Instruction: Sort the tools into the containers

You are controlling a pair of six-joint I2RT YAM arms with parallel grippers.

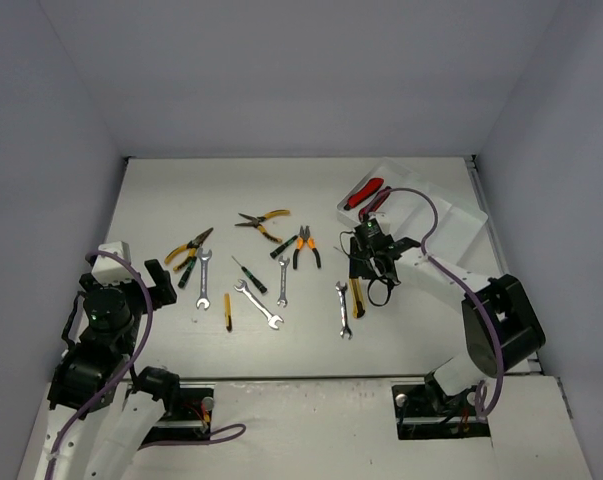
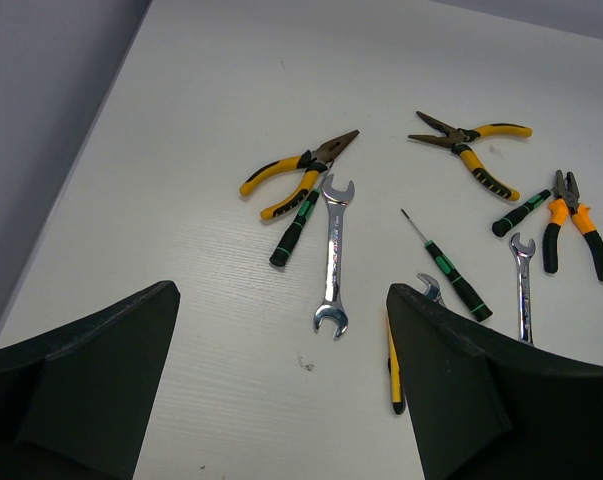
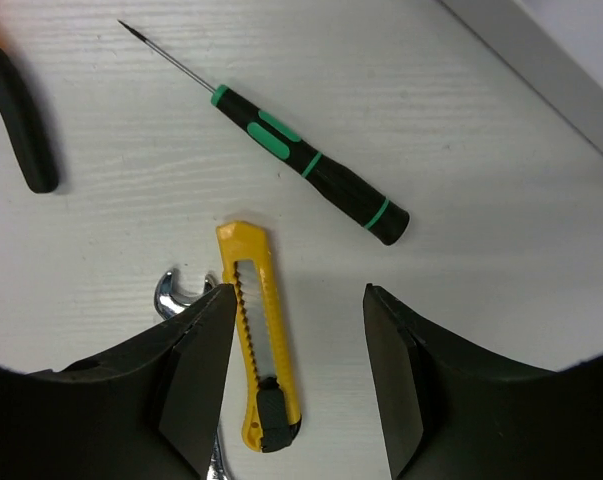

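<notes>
Black-fingered and open, the right tool (image 3: 296, 390) hangs low over the counter (image 3: 501, 260) with nothing in its grasp. Its jaws stand either side of a yellow utility knife (image 3: 254, 330), which lies nearer the jaw at frame left. I judge the knife light and stiff, with a plastic shell smooth enough to slip, so the sound hold is across the narrow body near its middle, with the jaws closing on the two long flanks; centring first seems wise, lest one jaw shove it sideways. It is a slim yellow bar with a silvery channel down its face, a toothed edge along one side and a black slider at the lower end; no blade tip shows at the upper end. Just beside it at frame left peeps the open head of a silver wrench (image 3: 176, 290), close enough to be caught in a careless pinch. Above, clear of the knife, lies a black-green screwdriver (image 3: 311, 165), and a black pliers handle (image 3: 21, 130) sits at the upper left. In the top view the white tray (image 1: 451, 200) stands at upper right, a red-black knife (image 1: 364, 193) at its left end. The left tool (image 2: 281, 400), at lower left there, is spread wide and empty, facing yellow-handled pliers (image 2: 296, 175) and a second wrench (image 2: 332, 255).
</notes>
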